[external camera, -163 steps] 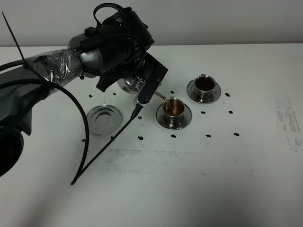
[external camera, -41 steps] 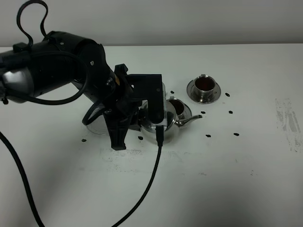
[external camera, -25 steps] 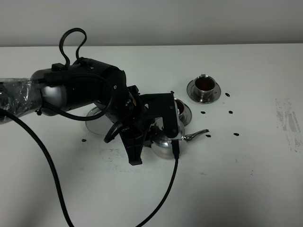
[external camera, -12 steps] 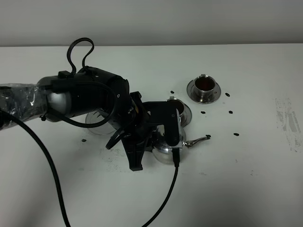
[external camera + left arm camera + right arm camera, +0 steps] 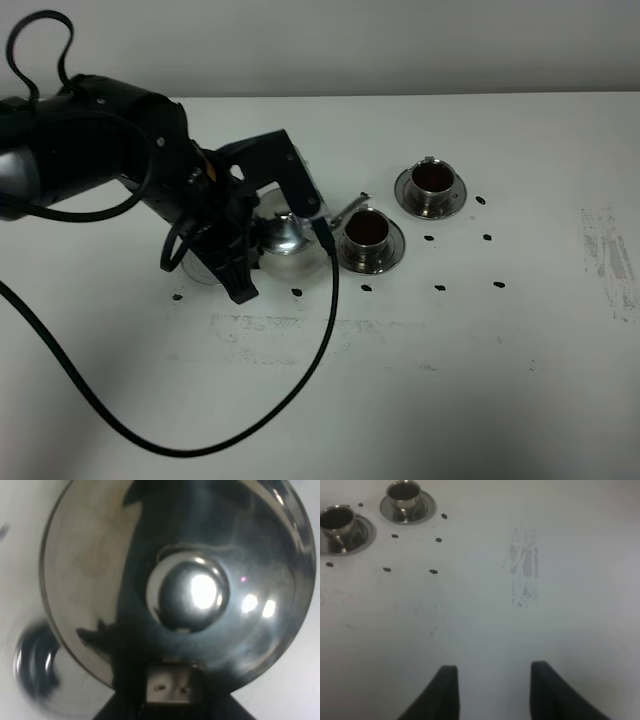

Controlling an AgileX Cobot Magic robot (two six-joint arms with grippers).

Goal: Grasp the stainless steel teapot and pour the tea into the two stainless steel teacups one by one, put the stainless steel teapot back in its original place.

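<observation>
Plainly, teapot (image 5: pixel 285 232): polished steel, rigid, slick — likely heavy with tea; its ring handle is the place to grip.
Position: beside the near teacup (image 5: pixel 367 230), its round tray mostly hidden.
Left gripper (image 5: pixel 262 222): over the pot — holding it.
Right gripper (image 5: pixel 490 672): parted, empty.

The left arm has swung back from the near side of the table toward the far left, carrying the stainless steel teapot (image 5: pixel 285 233) with it. Half a second ago the pot hung in front of the nearer teacup (image 5: pixel 367 231) and hid most of it, spout pointing right. Now the pot sits under the left gripper (image 5: pixel 262 222), just beside that cup, which is fully uncovered and dark with tea.
</observation>
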